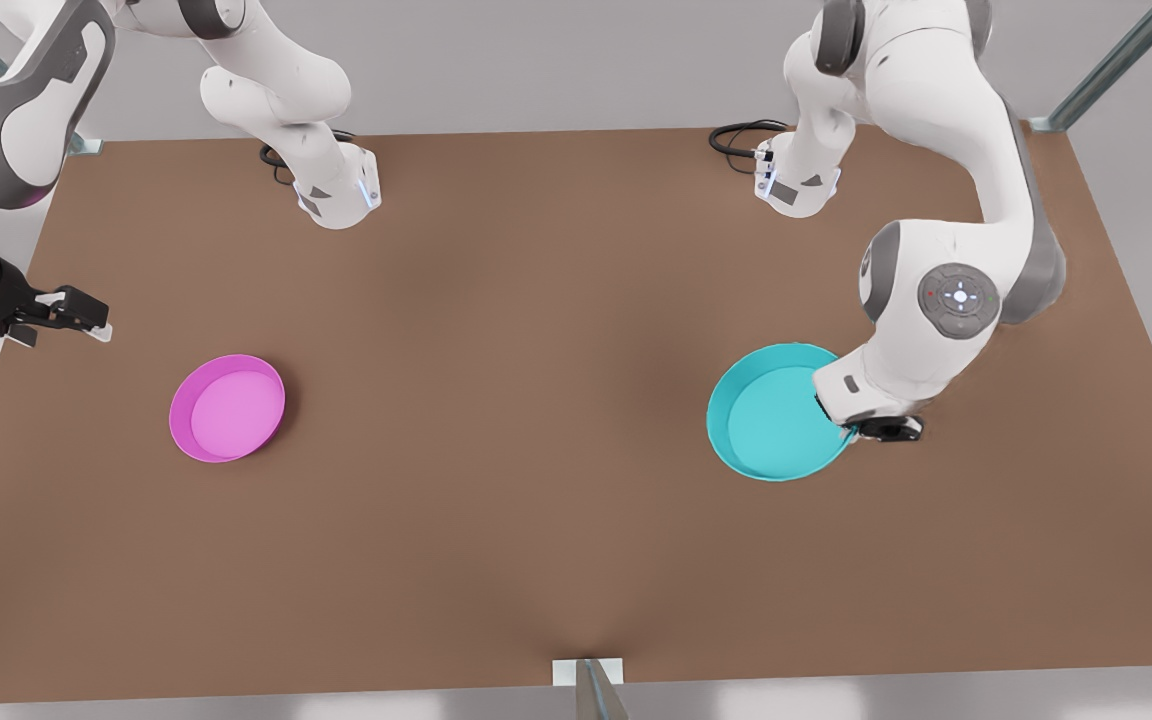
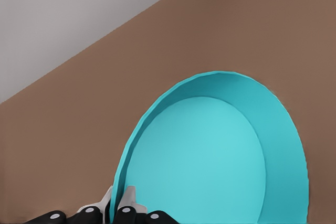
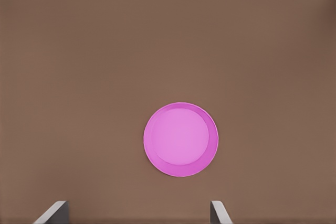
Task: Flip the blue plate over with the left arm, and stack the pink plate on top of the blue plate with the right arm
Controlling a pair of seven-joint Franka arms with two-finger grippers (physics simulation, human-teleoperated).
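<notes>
With the left gripper [image 2: 119, 203] pinching the still-upright blue plate [image 1: 771, 415]'s rim and the right gripper [image 1: 71, 310] spread wide far from the pink plate [image 1: 227, 407], 0 of 2 steps look done.

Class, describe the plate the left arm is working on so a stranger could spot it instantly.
On the brown table, look toward the front view's right, where the left gripper pinches a rim. That dish is the blue plate, lying open side up. Its turquoise colour separates it from the pink plate, which lies apart.

We see bare table [image 1: 536, 420] all around the pink plate [image 1: 227, 407] — open approach; the blue plate [image 1: 771, 420] lies well apart, left gripper [image 1: 851, 428] pinching its rim.
</notes>
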